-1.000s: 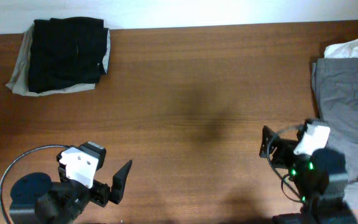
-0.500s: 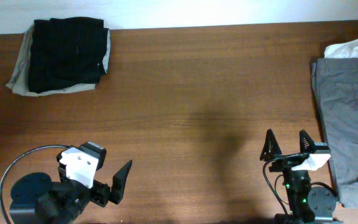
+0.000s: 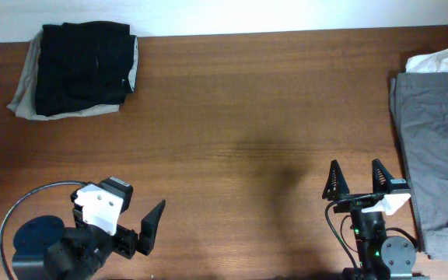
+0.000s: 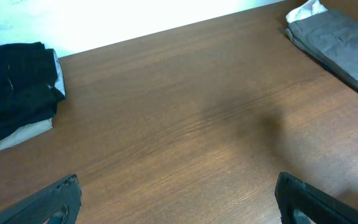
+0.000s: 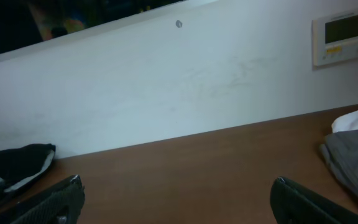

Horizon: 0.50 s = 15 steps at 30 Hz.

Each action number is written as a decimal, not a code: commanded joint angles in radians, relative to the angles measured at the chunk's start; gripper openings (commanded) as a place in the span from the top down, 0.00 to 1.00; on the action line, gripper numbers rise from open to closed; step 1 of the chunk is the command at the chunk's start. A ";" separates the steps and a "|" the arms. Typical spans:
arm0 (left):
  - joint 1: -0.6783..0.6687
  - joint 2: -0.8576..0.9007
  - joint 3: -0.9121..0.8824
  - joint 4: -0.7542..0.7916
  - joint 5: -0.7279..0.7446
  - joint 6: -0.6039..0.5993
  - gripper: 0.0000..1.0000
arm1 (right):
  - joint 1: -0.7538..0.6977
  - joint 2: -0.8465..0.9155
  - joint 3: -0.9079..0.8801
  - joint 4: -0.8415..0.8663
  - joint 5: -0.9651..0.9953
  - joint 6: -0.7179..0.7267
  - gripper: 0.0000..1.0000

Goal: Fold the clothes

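Clothes sit at the two far corners of the brown wooden worktop [image 3: 247, 109]. At the far left, a folded black garment [image 3: 80, 66] lies on top of a khaki-beige garment [image 3: 22, 99], whose pale edges show along the left and right sides of the black one. At the far right, a grey garment [image 3: 434, 148] lies spread flat, running down the right edge. A crumpled white cloth [image 3: 438, 61] touches its far end.

The left gripper [image 4: 178, 186] is held high over the near left part of the worktop. Its jaws are released, spread wide with only bare wood between them, well apart from the black garment. A dark cable [image 3: 14, 210] loops beside its base.

The right gripper [image 3: 355, 175] is at the near right, just beside the grey garment's inner edge but not touching it. Its jaws are also released and hold nothing.

In the right wrist view, a pale wall [image 5: 166, 93] rises behind the worktop. It carries a small white panel [image 5: 340, 37] with a greenish display, whose writing is too small to read.
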<state>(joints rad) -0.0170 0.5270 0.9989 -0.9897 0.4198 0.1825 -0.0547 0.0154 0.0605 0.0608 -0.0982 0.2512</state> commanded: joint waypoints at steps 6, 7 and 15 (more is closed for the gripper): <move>-0.002 -0.006 -0.002 0.002 0.010 0.013 0.01 | 0.009 -0.012 -0.022 0.036 0.020 -0.008 0.01; -0.002 -0.006 -0.002 0.002 0.010 0.013 0.01 | 0.009 -0.012 -0.027 0.050 0.020 -0.008 0.01; -0.002 -0.006 -0.002 0.002 0.010 0.013 0.01 | 0.009 -0.012 -0.055 0.082 0.032 -0.012 0.01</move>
<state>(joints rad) -0.0170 0.5270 0.9989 -0.9897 0.4198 0.1822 -0.0540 0.0154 0.0158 0.1360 -0.0872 0.2501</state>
